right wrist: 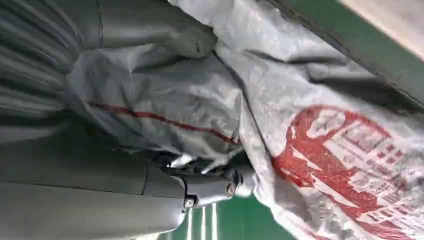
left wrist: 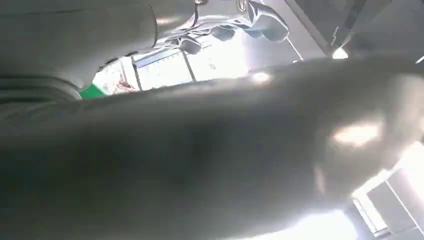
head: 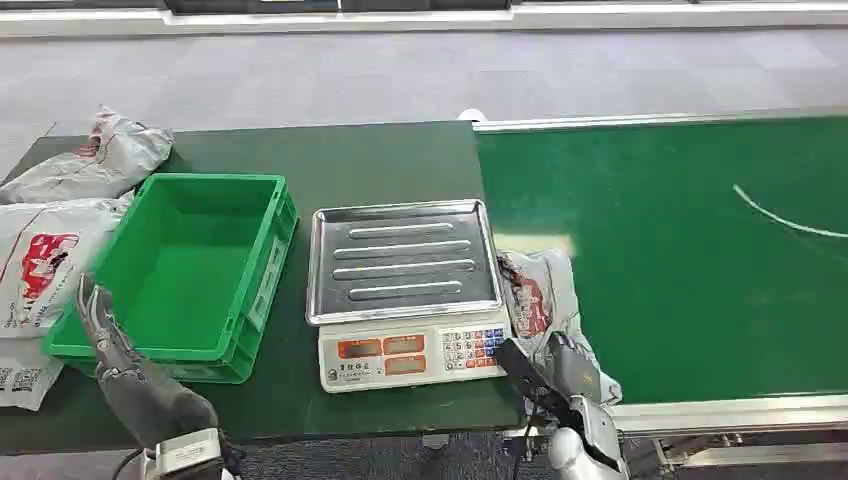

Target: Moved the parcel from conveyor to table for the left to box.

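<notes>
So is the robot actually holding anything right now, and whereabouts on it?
Yes: the right hand grips the grey parcel by its crumpled near end. The left hand holds nothing.

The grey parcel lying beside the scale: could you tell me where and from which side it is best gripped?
Probably at its near, crumpled end, coming from the robot's side. The grey parcel lies flat and slack at the conveyor edge, so its loose folds give the fingers something to gather. The scale blocks the left. The right hand already has that end bunched between thumb and fingers.

Scale [head: 405,290] between parcel [head: 540,295] and box [head: 185,265]
</notes>
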Robot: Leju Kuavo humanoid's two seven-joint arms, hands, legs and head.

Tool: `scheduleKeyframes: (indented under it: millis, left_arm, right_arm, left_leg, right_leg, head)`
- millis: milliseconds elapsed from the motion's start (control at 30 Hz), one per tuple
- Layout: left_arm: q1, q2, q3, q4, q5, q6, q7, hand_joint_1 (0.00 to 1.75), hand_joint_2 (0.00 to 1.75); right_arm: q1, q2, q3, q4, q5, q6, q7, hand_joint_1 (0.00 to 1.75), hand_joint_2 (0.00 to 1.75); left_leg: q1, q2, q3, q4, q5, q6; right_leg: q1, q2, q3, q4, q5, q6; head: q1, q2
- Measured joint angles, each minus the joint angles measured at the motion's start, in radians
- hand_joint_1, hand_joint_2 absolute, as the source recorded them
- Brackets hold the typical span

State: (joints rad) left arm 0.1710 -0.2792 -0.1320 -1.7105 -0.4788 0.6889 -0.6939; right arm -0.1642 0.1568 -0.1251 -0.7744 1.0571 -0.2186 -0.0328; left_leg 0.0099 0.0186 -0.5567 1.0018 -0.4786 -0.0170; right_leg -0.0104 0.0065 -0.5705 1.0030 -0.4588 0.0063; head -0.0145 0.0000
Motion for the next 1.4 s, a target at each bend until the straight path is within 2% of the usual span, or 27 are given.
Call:
scheduleKeyframes:
  millis: [1067, 1167, 1233, 1300, 1400]
  left_arm:
    - [0.023, 0.0, 0.001, -0.007, 0.05, 0.001, -0.008, 0.0, 0.0]
    - [0.025, 0.0, 0.001, -0.01, 0.05, 0.008, -0.008, 0.0, 0.0]
    - [0.033, -0.001, 0.003, -0.022, 0.048, 0.008, -0.009, 0.0, 0.0]
    - [0.049, -0.002, 0.005, -0.039, 0.065, 0.009, -0.008, 0.0, 0.0]
    - [0.086, -0.003, 0.012, -0.074, 0.074, 0.009, -0.008, 0.0, 0.0]
  right_arm:
    - [-0.015, -0.035, 0.1, 0.0, -0.03, -0.001, 0.016, 1.75, 1.75]
    - [-0.014, -0.045, 0.101, -0.002, -0.012, -0.037, 0.041, 1.75, 1.75]
    - [0.003, -0.048, 0.105, -0.031, 0.071, -0.157, 0.147, 1.75, 1.75]
    - [0.042, -0.071, 0.096, -0.128, 0.162, -0.195, 0.248, 1.75, 1.75]
    - [0.108, -0.095, 0.025, -0.387, 0.289, -0.223, 0.245, 1.75, 1.75]
  left_leg:
    - [0.0, -0.001, 0.001, 0.0, -0.001, 0.0]
    - [0.0, -0.001, 0.001, 0.0, -0.001, 0.0]
    - [0.0, -0.002, 0.001, 0.0, -0.001, 0.0]
    - [-0.001, -0.008, 0.005, 0.0, 0.002, 0.005]
    - [-0.003, -0.016, -0.006, 0.001, 0.007, 0.005]
  right_leg:
    - [0.0, -0.001, 0.002, 0.0, -0.002, 0.0]
    - [0.0, -0.001, 0.002, 0.0, -0.002, 0.0]
    - [-0.001, -0.002, 0.001, 0.0, -0.002, 0.0]
    - [-0.002, -0.007, 0.0, 0.0, -0.003, 0.004]
    - [-0.005, -0.015, -0.007, 0.001, 0.001, 0.006]
  head:
    - [0.0, 0.0]
    - [0.0, 0.0]
    - [0.0, 0.0]
    - [0.0, 0.0]
    - [0.0, 0.0]
